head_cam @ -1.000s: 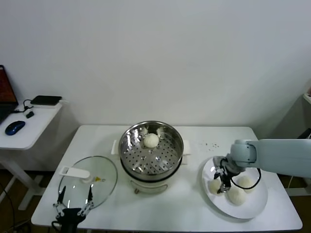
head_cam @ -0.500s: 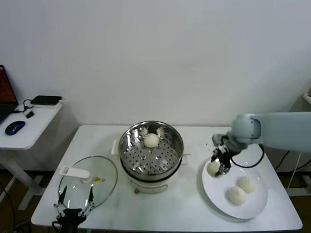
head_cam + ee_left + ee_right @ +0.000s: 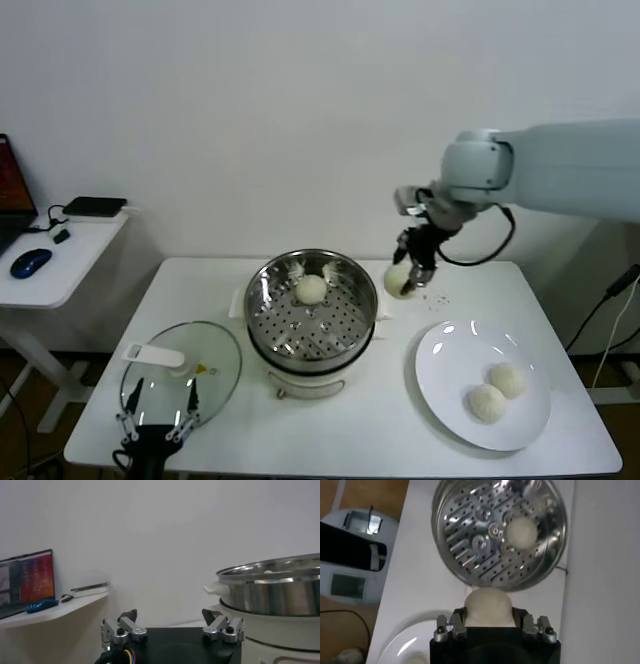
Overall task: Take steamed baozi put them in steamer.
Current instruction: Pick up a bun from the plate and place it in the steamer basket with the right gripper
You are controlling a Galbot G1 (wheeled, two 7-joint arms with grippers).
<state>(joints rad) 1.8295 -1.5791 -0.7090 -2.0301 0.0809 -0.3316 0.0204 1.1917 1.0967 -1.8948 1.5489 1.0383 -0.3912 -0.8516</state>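
Observation:
My right gripper (image 3: 410, 272) is shut on one steamed baozi (image 3: 400, 282), a smooth off-white bun, and holds it in the air just right of the steamer (image 3: 268, 300). In the right wrist view this baozi (image 3: 487, 607) sits between the fingers, with the steamer's perforated floor (image 3: 470, 555) beyond it. A second baozi (image 3: 312, 289) lies inside the steamer at the back. Two more baozi (image 3: 508, 379) (image 3: 487, 402) rest on the white plate (image 3: 450, 350). My left gripper (image 3: 155, 437) hangs open and idle at the table's front left corner.
A round glass lid (image 3: 205, 372) with a white handle lies flat left of the steamer, just beyond the left gripper. A side desk (image 3: 55, 265) with a blue mouse stands at far left. The steamer's steel wall (image 3: 275, 587) fills one side of the left wrist view.
The right gripper has lifted one baozi off the plate and carried it up and left, to beside the steamer's right rim. Two baozi are left on the plate. The left arm stayed put.

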